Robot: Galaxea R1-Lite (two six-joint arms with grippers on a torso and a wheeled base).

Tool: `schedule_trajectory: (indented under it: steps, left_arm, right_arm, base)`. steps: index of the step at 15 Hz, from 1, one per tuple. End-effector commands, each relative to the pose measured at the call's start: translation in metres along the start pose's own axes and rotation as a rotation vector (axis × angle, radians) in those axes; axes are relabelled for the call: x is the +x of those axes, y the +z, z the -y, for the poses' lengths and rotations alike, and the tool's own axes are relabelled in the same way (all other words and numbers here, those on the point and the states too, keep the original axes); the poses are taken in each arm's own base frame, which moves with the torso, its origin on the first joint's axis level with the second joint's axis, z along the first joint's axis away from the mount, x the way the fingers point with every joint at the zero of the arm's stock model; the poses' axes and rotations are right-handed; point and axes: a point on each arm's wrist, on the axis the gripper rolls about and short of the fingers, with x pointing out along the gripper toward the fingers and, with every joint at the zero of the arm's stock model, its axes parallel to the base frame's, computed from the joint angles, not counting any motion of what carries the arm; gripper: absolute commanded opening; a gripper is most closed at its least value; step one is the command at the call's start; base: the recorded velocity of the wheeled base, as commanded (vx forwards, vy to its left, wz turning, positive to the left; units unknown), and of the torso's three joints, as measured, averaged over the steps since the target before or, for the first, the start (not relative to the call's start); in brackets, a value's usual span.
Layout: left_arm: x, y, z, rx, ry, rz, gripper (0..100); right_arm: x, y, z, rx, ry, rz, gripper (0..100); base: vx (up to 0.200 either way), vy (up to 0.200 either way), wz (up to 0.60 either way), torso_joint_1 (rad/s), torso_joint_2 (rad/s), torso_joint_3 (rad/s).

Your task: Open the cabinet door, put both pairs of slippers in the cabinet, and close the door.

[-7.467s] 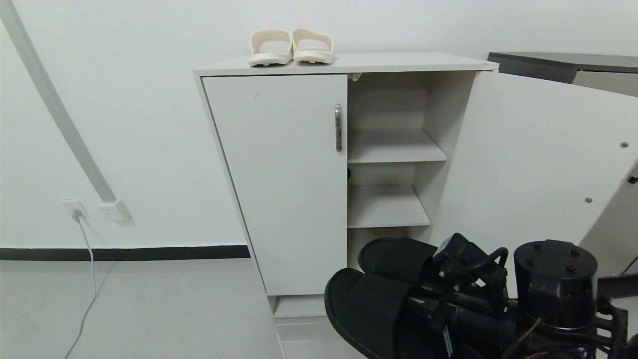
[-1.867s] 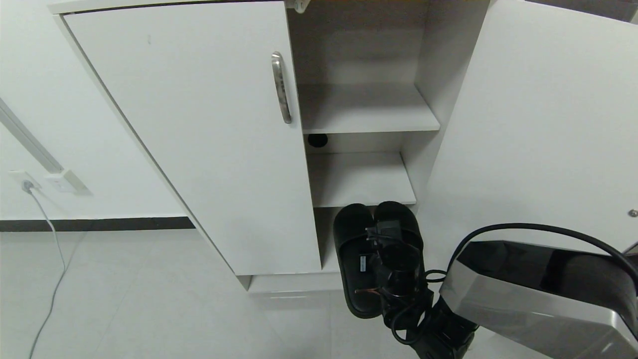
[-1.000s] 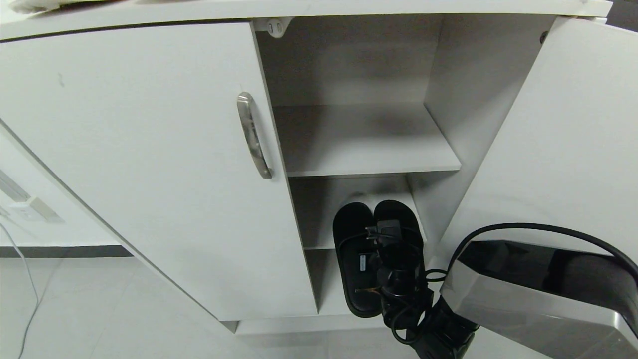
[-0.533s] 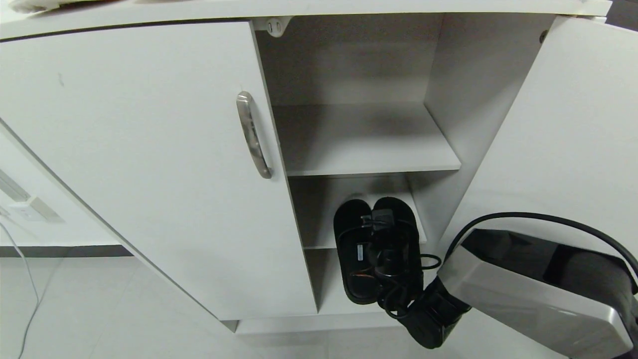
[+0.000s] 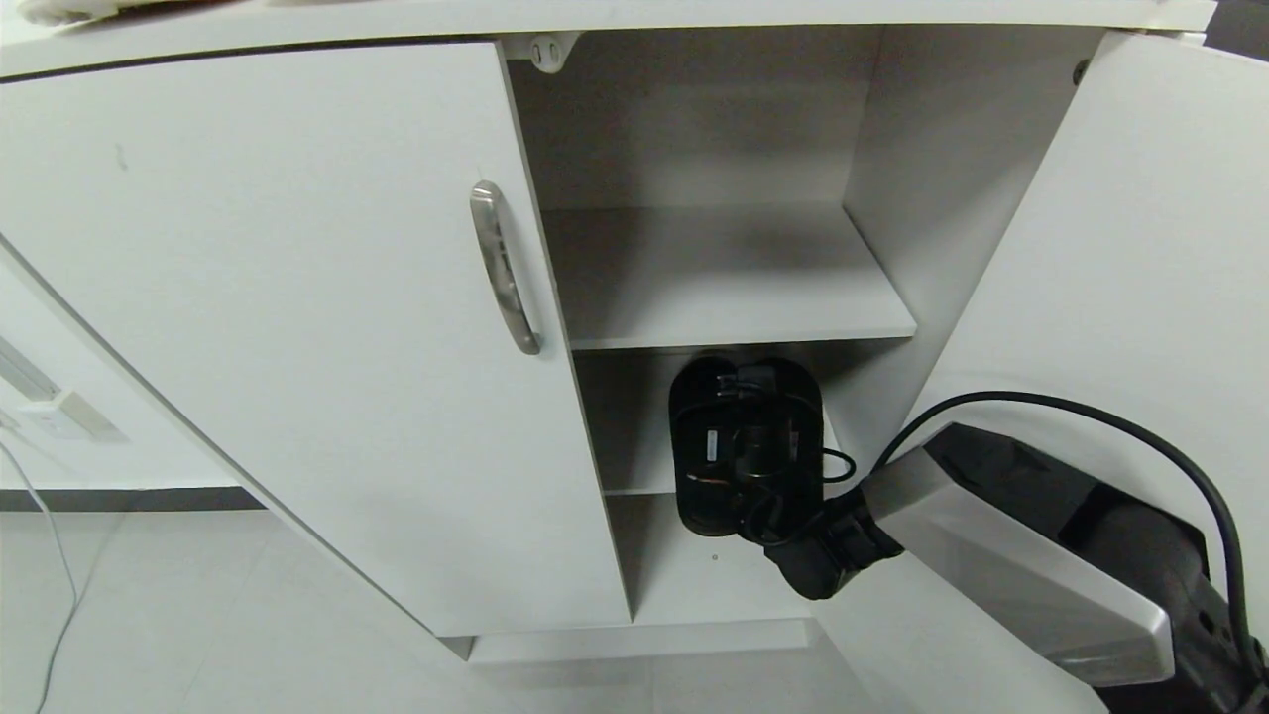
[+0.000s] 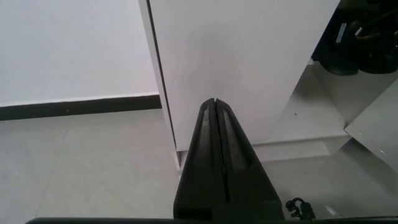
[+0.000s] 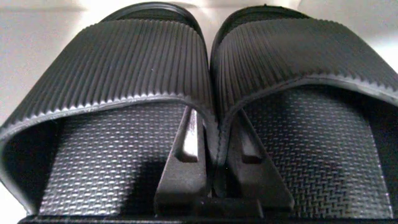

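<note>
Our right gripper [image 7: 217, 142] is clamped on the inner straps of the black slippers [image 5: 746, 446], which are partway onto the middle shelf [image 5: 630, 466] of the cabinet [image 5: 892, 149], heels seemingly past its front edge; our left gripper [image 6: 215, 109] hangs pinched together and empty, low before the cabinet's closed door [image 5: 297, 297]. Released this shallow, we judge the pair could tip off the shelf, or the wrist cable [image 5: 841, 463] could snag a strap. Shadow under the cabinet's upper shelf [image 5: 724, 288] hides the toes, and the pale pair [image 5: 59, 10] atop the cabinet is cut off.
</note>
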Motion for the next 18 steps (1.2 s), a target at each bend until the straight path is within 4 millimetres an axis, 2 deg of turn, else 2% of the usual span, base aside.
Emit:
schedule_trajectory:
  steps: [1,5,16,17,18]
  left_arm:
    - [0.000,0.000,0.000,0.000,0.000,-0.001,0]
    - [0.000,0.000,0.000,0.000,0.000,-0.001,0]
    - [0.000,0.000,0.000,0.000,0.019,-0.002,0]
    - [0.000,0.000,0.000,0.000,0.020,-0.002,0]
    - [0.000,0.000,0.000,0.000,0.020,-0.002,0]
  right_arm:
    - [0.012,0.002,-0.001,0.011,-0.006,0.008,0]
    - [0.026,0.015,-0.008,0.023,0.012,0.021,0]
    - [0.032,0.001,-0.008,-0.006,0.030,-0.009,0]
    - [0.031,0.001,-0.007,-0.008,0.029,-0.012,100]
    - [0.030,0.000,-0.007,-0.011,0.029,-0.015,100]
  base:
    - [0.000,0.000,0.00,0.000,0.00,0.000]
    - [0.000,0.000,0.00,0.000,0.00,0.000]
    - [0.000,0.000,0.00,0.000,0.00,0.000]
    - [0.000,0.000,0.00,0.000,0.00,0.000]
    - [0.000,0.000,0.00,0.000,0.00,0.000]
